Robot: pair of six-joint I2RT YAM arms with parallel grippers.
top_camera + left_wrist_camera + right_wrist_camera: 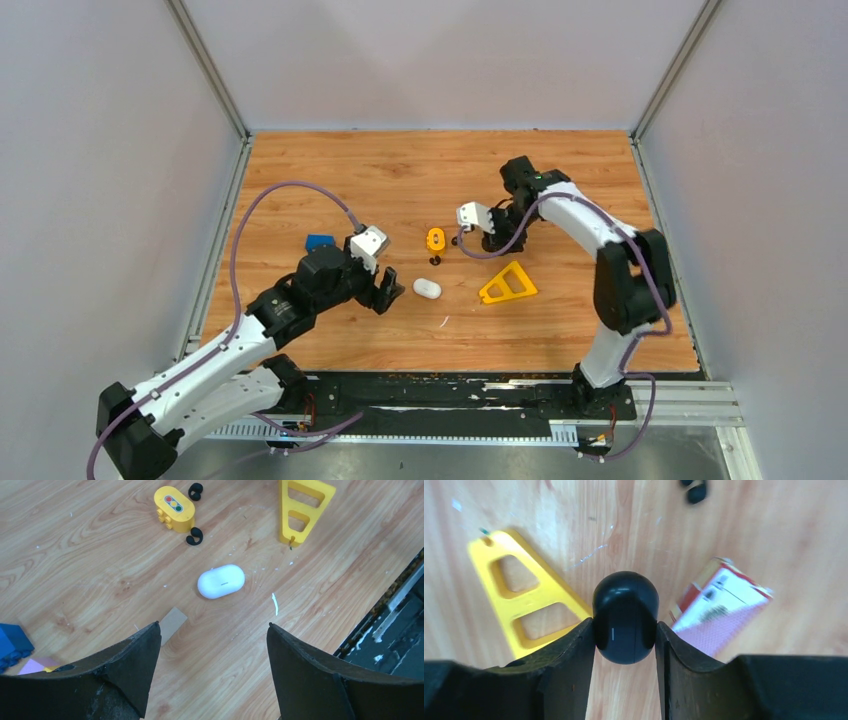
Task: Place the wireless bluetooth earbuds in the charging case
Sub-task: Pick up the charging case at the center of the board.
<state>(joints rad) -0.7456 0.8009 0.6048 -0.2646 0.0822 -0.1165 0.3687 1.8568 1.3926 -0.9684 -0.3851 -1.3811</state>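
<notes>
My right gripper is clamped on the black charging case, 1 finger on each long flank, with the rounded end poking past the tips. The case is glossy hard plastic, pill-shaped and probably light. I expect it to squirt free if squeezed off-centre, so those flanks are the right hold.

My left gripper stands wide with nothing in it. A white charging case, the same smooth pebble shape, lies on the wood-grain desk straight ahead of its tips. Beyond that, slightly left, sits a black earbud, and a second black earbud lies farther off. Both are tiny, curved and slick, so I'd pinch each gently across its fattest part. I see no white buds.
</notes>
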